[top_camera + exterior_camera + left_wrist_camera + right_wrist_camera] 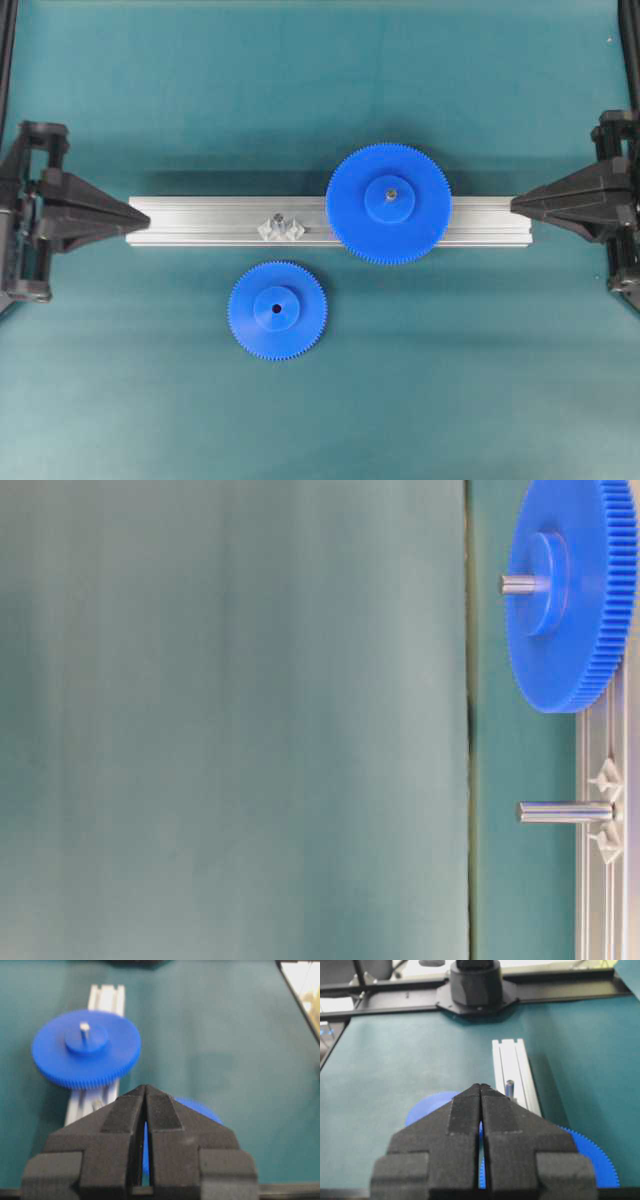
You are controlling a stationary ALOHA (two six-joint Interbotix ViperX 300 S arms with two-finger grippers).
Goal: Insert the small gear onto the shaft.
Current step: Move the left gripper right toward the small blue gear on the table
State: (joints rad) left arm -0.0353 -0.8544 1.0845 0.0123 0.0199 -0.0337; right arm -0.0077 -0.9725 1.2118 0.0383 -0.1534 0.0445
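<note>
The small gear (277, 310) lies flat on the teal mat in front of the rail, hub up; the left wrist view shows only its rim (201, 1108) behind my fingers. Upright on its clear mount on the rail stands the thin grey shaft (281, 224), bare, which also shows as a pin (565, 812) in the table-level view and beyond my right fingertips (509, 1087). My left gripper (146, 214) hovers at the rail's left end, shut and holding nothing. At the rail's right end my right gripper (514, 205) is likewise shut and holding nothing.
A larger blue gear (389, 203) sits on its own pin on the right half of the aluminium rail (200, 222). The rail runs left to right across the mat's middle. A black arm base (475, 982) stands at the far end in the right wrist view.
</note>
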